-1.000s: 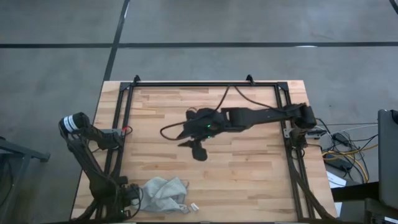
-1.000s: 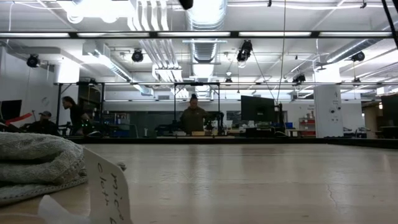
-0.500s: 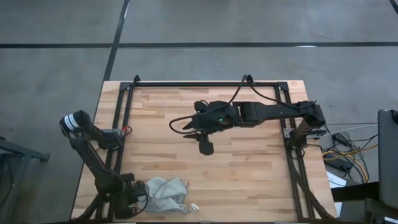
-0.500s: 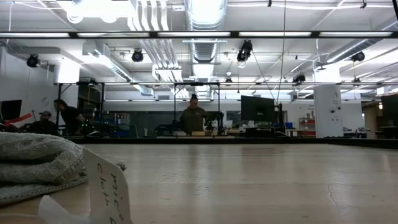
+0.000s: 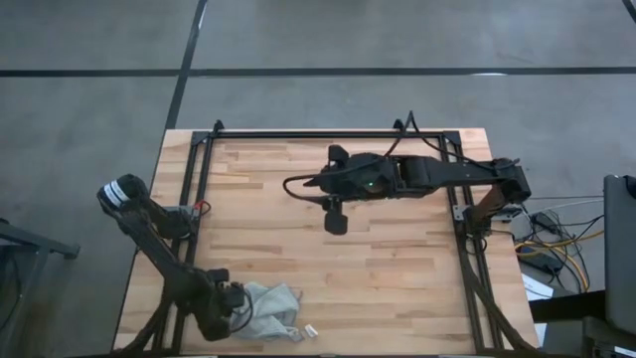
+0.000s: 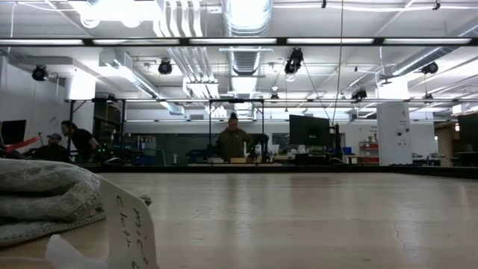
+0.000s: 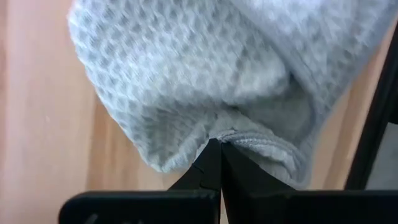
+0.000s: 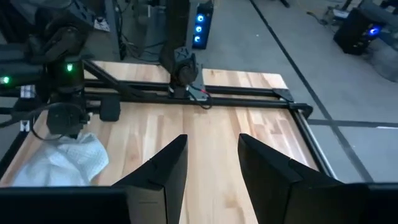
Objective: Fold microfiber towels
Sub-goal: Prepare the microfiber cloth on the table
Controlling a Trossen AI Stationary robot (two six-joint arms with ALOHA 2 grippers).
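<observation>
The grey-green microfiber towel (image 5: pixel 270 308) lies crumpled near the table's near-left corner. It also shows in the left wrist view (image 7: pixel 199 68), in the low view (image 6: pixel 45 198) and in the right wrist view (image 8: pixel 65 158). My left gripper (image 5: pixel 235 301) stands at the towel's left side, shut on its edge (image 7: pixel 219 148). My right gripper (image 5: pixel 325 186) hangs high over the middle of the table's far half, pointing toward the left edge. It is open, with nothing between its fingers (image 8: pixel 211 162). My left gripper pinches the towel's hemmed edge (image 7: pixel 252 140) between its two shut fingertips. The fingers come steeply from above, slanting in from the table's left. The cloth beyond them bunches in loose folds on the table; one layer or several, I cannot tell.
A black frame (image 5: pixel 199 169) runs along the table's left, far and right sides. A small white handwritten label (image 6: pixel 131 224) stands by the towel near the front edge (image 5: pixel 309 329). Bare wood lies between the two arms. People stand in the room behind.
My left gripper, still shut, has gone toward the table's right along the near edge, and its wrist has rolled. The towel's left part has bunched toward the right while its right part stayed put. My right gripper has risen and drawn back toward the far right.
</observation>
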